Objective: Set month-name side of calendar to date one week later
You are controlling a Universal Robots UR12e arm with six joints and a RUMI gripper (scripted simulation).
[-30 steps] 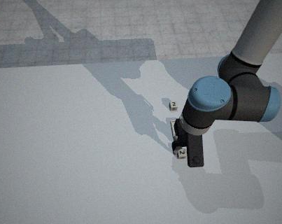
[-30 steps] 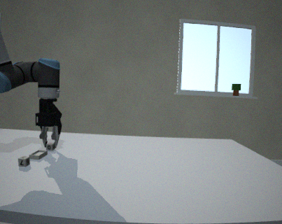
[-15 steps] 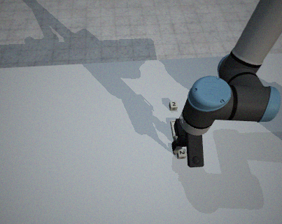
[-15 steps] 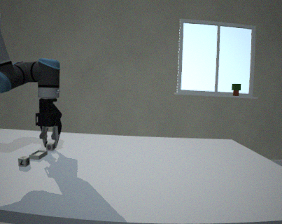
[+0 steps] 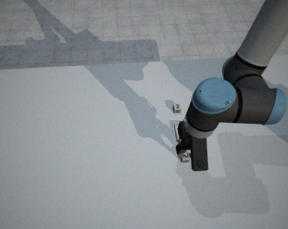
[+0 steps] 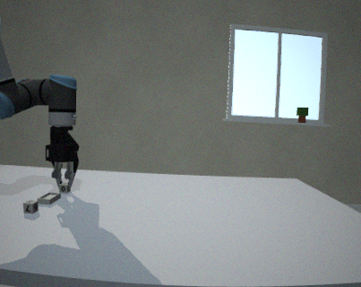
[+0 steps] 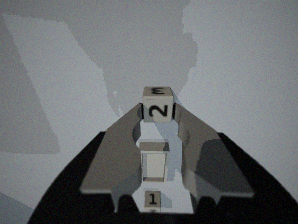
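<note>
while both cubes are still to be seated, the tray (image 5: 176, 132) (image 6: 45, 202) (image 7: 154, 146) is left with nothing in it on the surface (image 5: 81, 161) (image 6: 204, 224) (image 7: 240, 65), between the two. the gripped cube (image 5: 184, 157) (image 6: 65, 188) (image 7: 158, 109) is found at one end of the tray, apart from it, and the loose cube (image 5: 176, 108) (image 6: 30, 206) (image 7: 152, 199) is set down beyond the other end. the hand (image 5: 184, 154) (image 6: 64, 187) (image 7: 157, 104) is closed on the gripped cube, with a pad seen against each of two opposite sides. in the wrist view a 2 is shown on this cube, turned sideways, with a 3 on the next face; a 0 can be made out in the exterior view. on the loose cube a 1 is seen from the wrist and a 2 from above

as far as can be judged, the cubes are out of the tray but no part of the new date is in place. the month's name cannot be read, nor can the starting date be told from these views. what is left, it seems, is for the gripped cube to be lifted and turned as needed, for each cube to be laid flat in the tray, and for both digits to be checked upright on the month side
</note>
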